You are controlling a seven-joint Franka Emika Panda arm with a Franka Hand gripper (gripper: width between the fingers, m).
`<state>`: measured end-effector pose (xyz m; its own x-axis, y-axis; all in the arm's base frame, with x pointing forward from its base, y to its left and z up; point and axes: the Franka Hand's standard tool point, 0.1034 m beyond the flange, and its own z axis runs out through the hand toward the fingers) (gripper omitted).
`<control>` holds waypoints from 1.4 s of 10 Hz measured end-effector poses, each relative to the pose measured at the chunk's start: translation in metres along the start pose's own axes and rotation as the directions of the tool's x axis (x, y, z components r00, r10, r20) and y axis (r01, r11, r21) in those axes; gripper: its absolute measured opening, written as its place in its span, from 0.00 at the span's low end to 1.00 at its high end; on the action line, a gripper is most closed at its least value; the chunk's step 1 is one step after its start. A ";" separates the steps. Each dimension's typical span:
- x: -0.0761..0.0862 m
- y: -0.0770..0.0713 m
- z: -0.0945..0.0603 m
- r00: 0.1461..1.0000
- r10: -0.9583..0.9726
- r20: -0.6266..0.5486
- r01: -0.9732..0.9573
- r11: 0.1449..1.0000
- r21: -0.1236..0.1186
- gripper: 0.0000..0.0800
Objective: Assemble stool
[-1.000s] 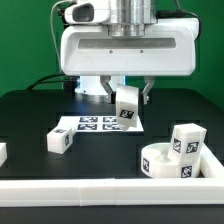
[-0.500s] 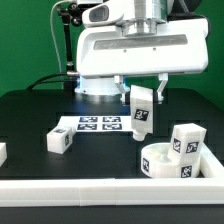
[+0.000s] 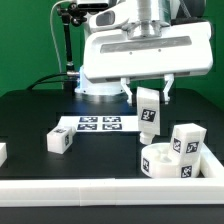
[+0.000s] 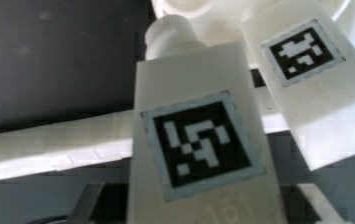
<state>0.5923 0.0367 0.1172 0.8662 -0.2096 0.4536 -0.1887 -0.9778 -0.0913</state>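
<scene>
Presently, leg-fitting step: end effector (image 3: 149, 94) closed partway on a small blocky white plastic tagged leg (image 3: 149, 115), upright, off the black bench (image 3: 30, 110), near the round white ring-like seat (image 3: 160, 165). Next, probably: align with seat, lower.

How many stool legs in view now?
3: held leg in the claw, lying leg beside the marker board, upright leg at the seat. Cut-off white piece at the exterior view's left edge: unclear.
</scene>
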 end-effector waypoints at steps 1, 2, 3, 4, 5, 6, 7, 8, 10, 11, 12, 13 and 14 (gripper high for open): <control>0.000 0.000 0.000 1.000 -0.001 0.001 0.001 1.000 0.000 0.41; 0.000 -0.001 0.000 1.000 -0.002 0.001 0.002 1.000 0.000 0.41; 0.000 -0.001 0.000 1.000 -0.003 0.001 0.003 1.000 0.000 0.41; 0.000 0.003 0.000 1.000 -0.018 -0.008 0.018 1.000 -0.001 0.41; 0.001 0.010 0.000 1.000 -0.016 -0.027 0.016 1.000 0.000 0.41; -0.003 0.005 0.003 0.999 -0.013 -0.037 0.014 1.000 0.016 0.41; -0.007 -0.001 0.005 0.999 -0.014 -0.032 0.015 0.999 0.032 0.41; -0.005 -0.002 0.005 0.999 -0.032 -0.039 0.033 0.999 0.042 0.41; -0.003 -0.004 0.003 0.999 -0.029 -0.036 0.032 0.998 0.059 0.41; -0.003 -0.004 0.004 0.999 -0.035 -0.035 0.037 0.998 0.059 0.41; -0.004 -0.004 0.004 0.999 -0.037 -0.034 0.039 0.998 0.059 0.41; -0.004 -0.002 0.005 0.998 -0.046 -0.036 0.048 0.997 0.057 0.41; -0.007 0.004 0.008 0.998 -0.049 -0.035 0.051 0.997 0.052 0.41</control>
<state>0.5888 0.0340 0.1068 0.8575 -0.1611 0.4886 -0.1205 -0.9862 -0.1139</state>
